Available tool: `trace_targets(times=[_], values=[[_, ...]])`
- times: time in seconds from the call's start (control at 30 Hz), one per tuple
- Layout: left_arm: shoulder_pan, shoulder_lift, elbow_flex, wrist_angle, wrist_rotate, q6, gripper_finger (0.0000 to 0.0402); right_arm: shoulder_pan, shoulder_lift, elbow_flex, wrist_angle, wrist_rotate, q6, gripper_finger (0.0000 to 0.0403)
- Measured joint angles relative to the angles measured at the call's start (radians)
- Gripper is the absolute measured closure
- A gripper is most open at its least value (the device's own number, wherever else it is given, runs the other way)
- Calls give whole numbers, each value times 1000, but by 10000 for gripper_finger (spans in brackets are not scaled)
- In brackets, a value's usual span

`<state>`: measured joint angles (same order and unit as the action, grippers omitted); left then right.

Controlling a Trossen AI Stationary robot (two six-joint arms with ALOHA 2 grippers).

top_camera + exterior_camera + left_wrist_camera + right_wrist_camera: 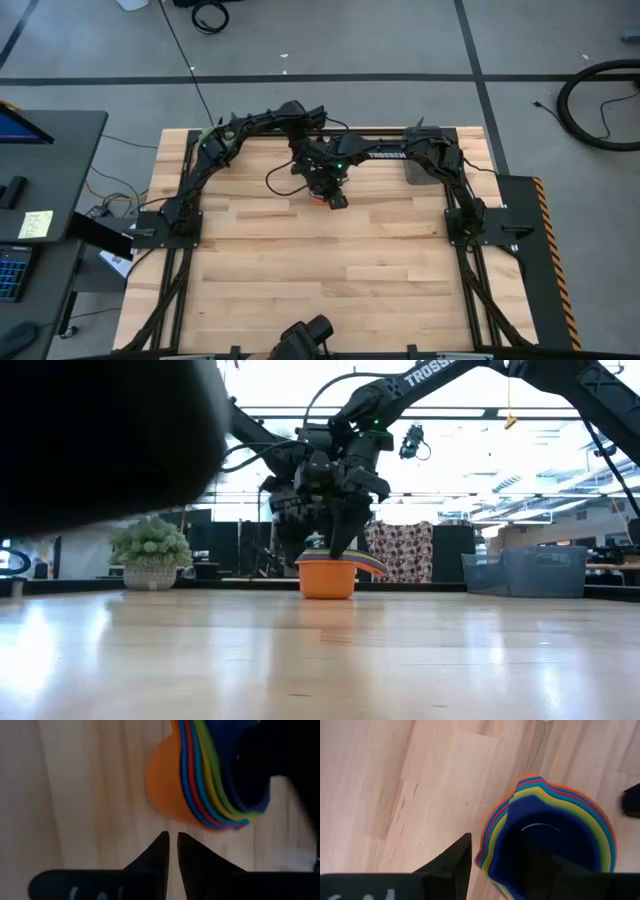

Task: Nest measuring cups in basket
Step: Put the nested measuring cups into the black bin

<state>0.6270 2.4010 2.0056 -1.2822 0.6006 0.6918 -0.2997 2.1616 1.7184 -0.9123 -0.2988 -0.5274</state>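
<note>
The measuring cups [328, 576] stand nested in one stack on the table's far middle, orange outermost and dark blue innermost [545, 835], with the stack's orange base on the wood [335, 200]. My right gripper [495, 855] is open above the stack, one finger inside the dark blue cup and one outside the orange wall. My left gripper [172, 840] is shut and hovers just beside the orange cup [165, 785], apart from it. A grey block that may be the basket [418, 168] sits at the far right, partly under the right arm. My right gripper comes from above, pointing down, astride the stack's wall [487, 852]: one finger [535, 865] is inside the dark blue cup, the other [460, 860] outside the orange one. I cannot tell whether either finger touches. The stack stands upright on the table.
A fuzzy green plant ball in a pot [150, 555] stands far left on the table. Grey bins [525, 570] show at the far right. A dark camera housing [305, 340] sits at the near edge. Bare wood [330, 270] lies between it and the cups.
</note>
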Motion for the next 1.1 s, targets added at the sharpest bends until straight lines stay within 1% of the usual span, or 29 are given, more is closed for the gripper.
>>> trace_targets(times=[0.13,0.27,0.33,0.43,0.67,0.87,1.0,1.1], values=[[23,-32,1,-10,-37,-4,361,4,0,0,4,0,0,254],[50,-53,1,-18,-129,-53,361,10,0,0,19,35,11,245],[63,-68,1,-23,-160,-80,361,11,1,0,42,42,57,238],[84,-85,1,-26,-160,-110,361,10,2,-1,96,44,121,232],[114,-121,1,-22,-165,-163,361,14,10,-2,110,51,102,233],[141,-169,1,1,-171,-192,361,36,4,-29,138,124,86,233],[154,-188,1,3,-171,-209,361,46,1,-55,198,175,85,233],[157,-192,1,4,-171,-211,361,46,0,-66,208,181,72,233]])
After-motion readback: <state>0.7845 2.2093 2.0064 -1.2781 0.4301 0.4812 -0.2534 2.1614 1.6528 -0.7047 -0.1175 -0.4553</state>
